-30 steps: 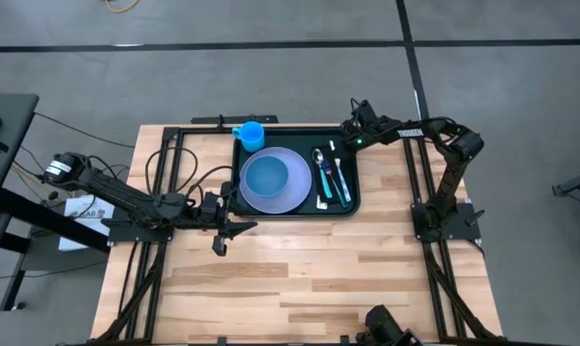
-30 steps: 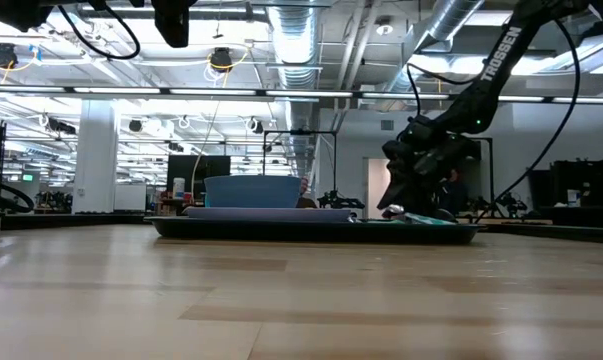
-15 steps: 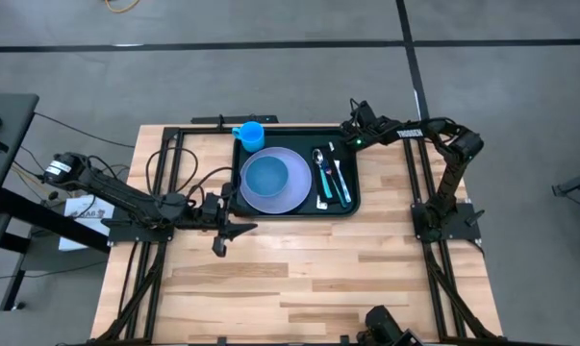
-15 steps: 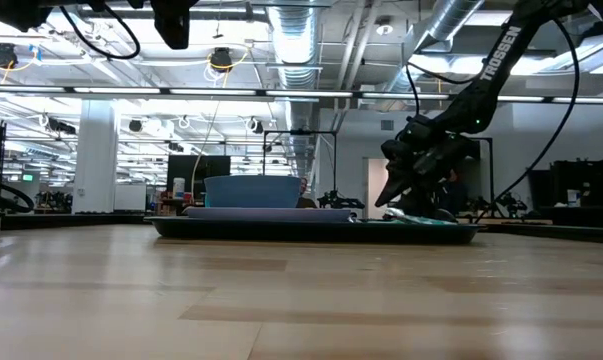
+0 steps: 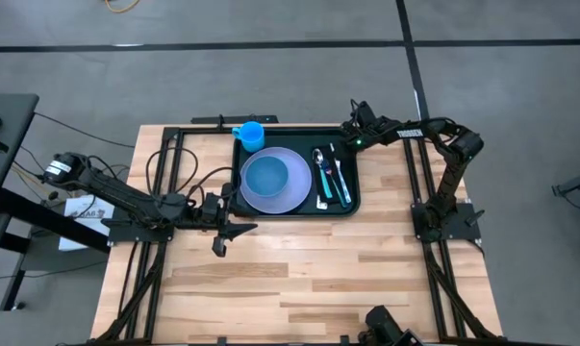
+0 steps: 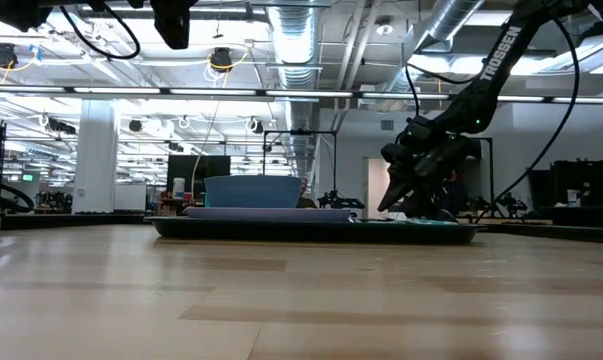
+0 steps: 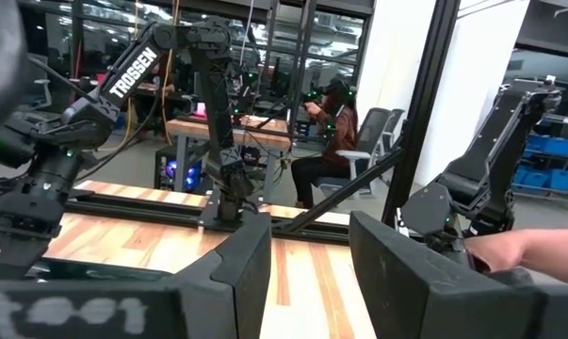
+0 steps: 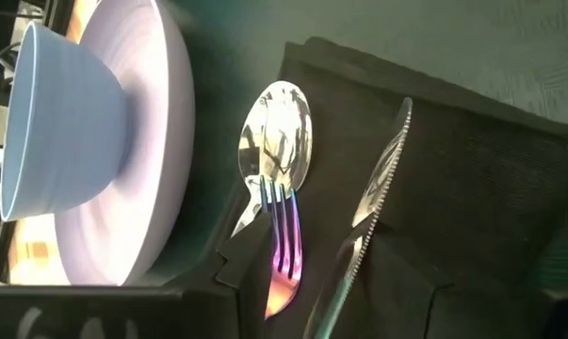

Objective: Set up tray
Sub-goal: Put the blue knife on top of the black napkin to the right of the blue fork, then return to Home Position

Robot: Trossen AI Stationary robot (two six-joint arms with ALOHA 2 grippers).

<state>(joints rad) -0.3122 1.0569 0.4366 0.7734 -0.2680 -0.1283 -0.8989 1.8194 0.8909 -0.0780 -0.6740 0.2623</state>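
Note:
The dark green tray (image 5: 294, 216) lies at the table's far middle. On it sit a lavender plate (image 5: 294, 197) with a blue bowl (image 5: 266, 177), a blue cup (image 5: 250, 133) in its far left corner, and a black napkin (image 8: 472, 188) bearing a spoon (image 8: 279, 122), a fork (image 8: 282, 235) and a knife (image 8: 378, 188). My right gripper (image 5: 350, 137) hovers open over the tray's far right corner, just above the cutlery (image 6: 393, 200). My left gripper (image 5: 232, 231) is open and high over the table, by the tray's near left corner.
Bare wood stretches across the near half of the table (image 5: 299, 279). Black frame rails (image 5: 136, 269) run along both sides. Beyond the table, a person sits at a desk (image 7: 331, 132), and a hand (image 7: 519, 250) shows at the left wrist view's edge.
My right gripper has opened a little over the cutlery on the tray's right side. Nothing on the tray has moved.

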